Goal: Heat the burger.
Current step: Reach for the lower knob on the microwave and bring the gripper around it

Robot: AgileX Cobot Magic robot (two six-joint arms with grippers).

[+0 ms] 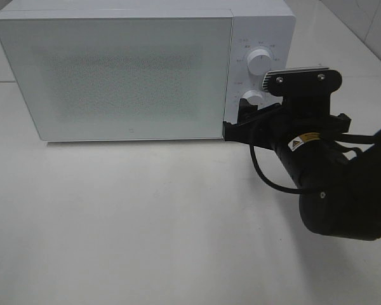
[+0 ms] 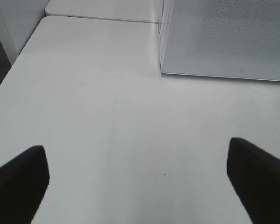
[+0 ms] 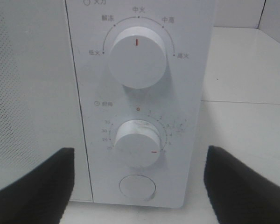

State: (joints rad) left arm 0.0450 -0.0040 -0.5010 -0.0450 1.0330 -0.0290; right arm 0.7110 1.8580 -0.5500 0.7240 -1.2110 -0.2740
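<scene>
Since the boxy white microwave [image 1: 114, 70] at upper left is shut, its dotted door hides the inside. The right gripper [image 3: 140, 151] gapes before the lower round white dial [image 3: 137, 142]. The left gripper [image 2: 136, 154] gapes over the white tabletop [image 2: 107, 93].

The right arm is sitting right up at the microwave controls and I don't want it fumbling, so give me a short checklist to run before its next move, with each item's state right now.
1. The microwave door shut: ok, closed flush.
2. The burger inside: cannot tell; no view shows it, and the door is not see-through.
3. The power knob set: ok, red mark at the middle setting.
4. The timer knob off zero: ok, red mark turned well past the zero.
5. The right gripper free: ok, open, facing the timer knob, holding nothing.
6. The left gripper out of the way: ok, open and empty above the table.
</scene>
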